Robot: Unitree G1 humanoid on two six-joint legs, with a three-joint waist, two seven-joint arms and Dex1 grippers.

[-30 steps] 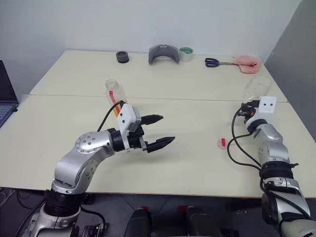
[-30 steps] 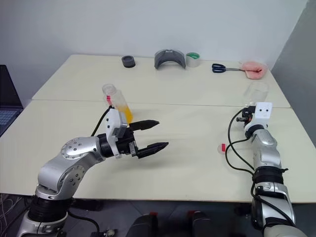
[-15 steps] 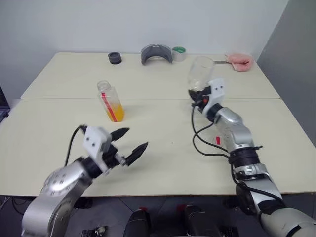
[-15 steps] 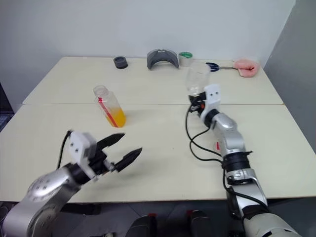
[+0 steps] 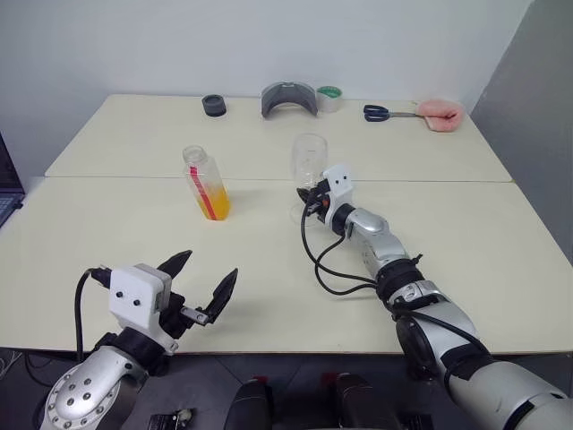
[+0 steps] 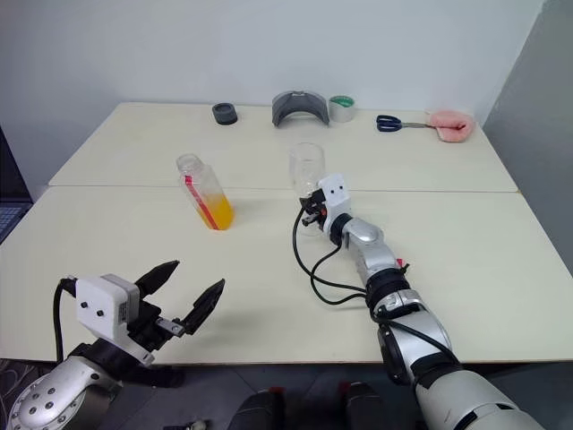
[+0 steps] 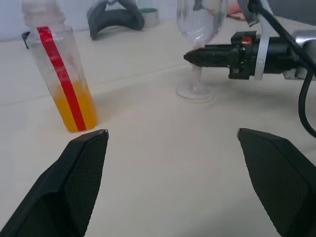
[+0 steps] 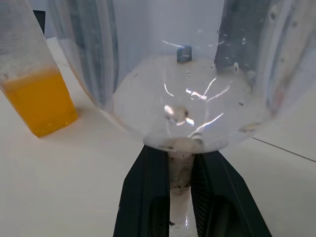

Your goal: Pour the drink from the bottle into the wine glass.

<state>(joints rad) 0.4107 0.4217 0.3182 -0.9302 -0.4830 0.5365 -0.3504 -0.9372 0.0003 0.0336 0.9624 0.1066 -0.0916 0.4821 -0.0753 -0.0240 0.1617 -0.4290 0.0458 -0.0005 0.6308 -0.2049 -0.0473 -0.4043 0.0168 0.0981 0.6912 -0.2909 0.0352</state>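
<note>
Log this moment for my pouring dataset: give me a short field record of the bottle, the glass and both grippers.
bottle: upright on the table, cap off, drink filling only its lower part
wine glass: empty, foot on the table, to the right of the bottle and apart from it
right gripper: shut on the wine glass stem, just under the bowl
left gripper: open, holding nothing, near the front table edge
pour: not begun
</note>
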